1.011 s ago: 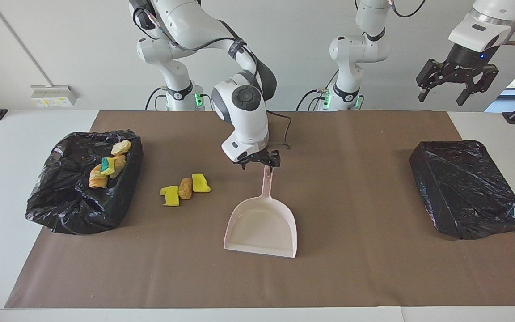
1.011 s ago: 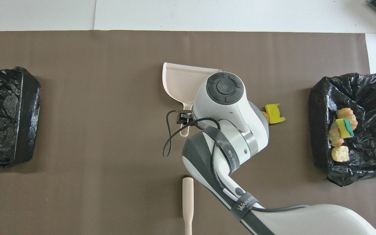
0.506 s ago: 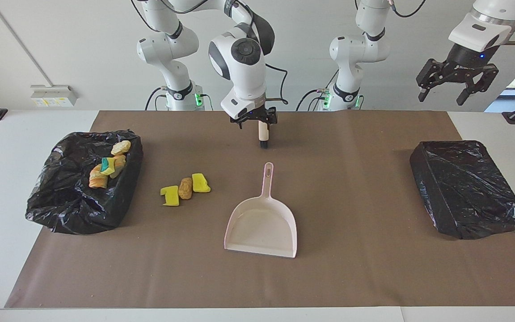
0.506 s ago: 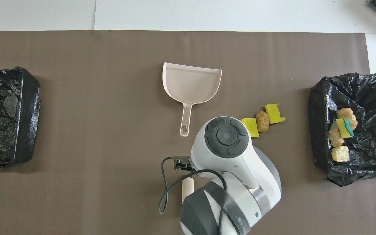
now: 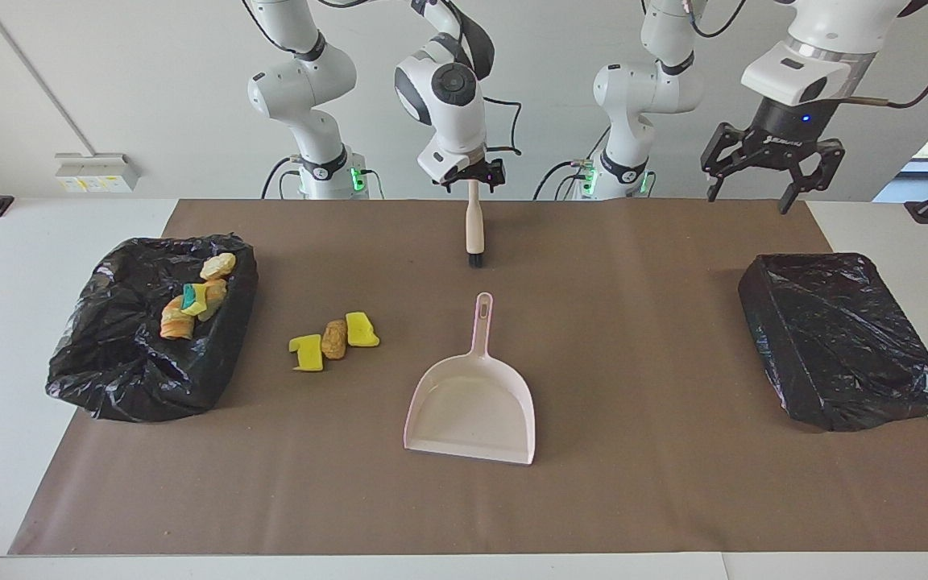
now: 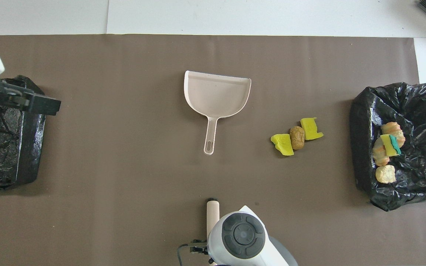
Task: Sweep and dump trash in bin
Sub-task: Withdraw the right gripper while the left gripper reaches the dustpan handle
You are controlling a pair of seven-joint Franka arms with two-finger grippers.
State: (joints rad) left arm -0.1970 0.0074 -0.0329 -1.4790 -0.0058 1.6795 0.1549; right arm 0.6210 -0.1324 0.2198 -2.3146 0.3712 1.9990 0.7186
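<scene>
I log, largest first: the brown mat [image 5: 641, 499]; an open black-lined bin [image 5: 109, 379] at the right arm's end holding four scraps, and a bag-covered bin [image 5: 843, 342] at the left arm's end; the pale pink dustpan [image 5: 472, 403] mid-mat. My right gripper [image 5: 473, 176] is open above the brush [image 5: 474, 229], which lies at the mat's robot-side edge, while my left gripper [image 5: 772, 161], fingers spread and empty, hangs over the covered bin. The trash [image 5: 334, 340], two yellow sponge chunks touching a brown bread piece, lies between dustpan and open bin, well apart from the brush.
</scene>
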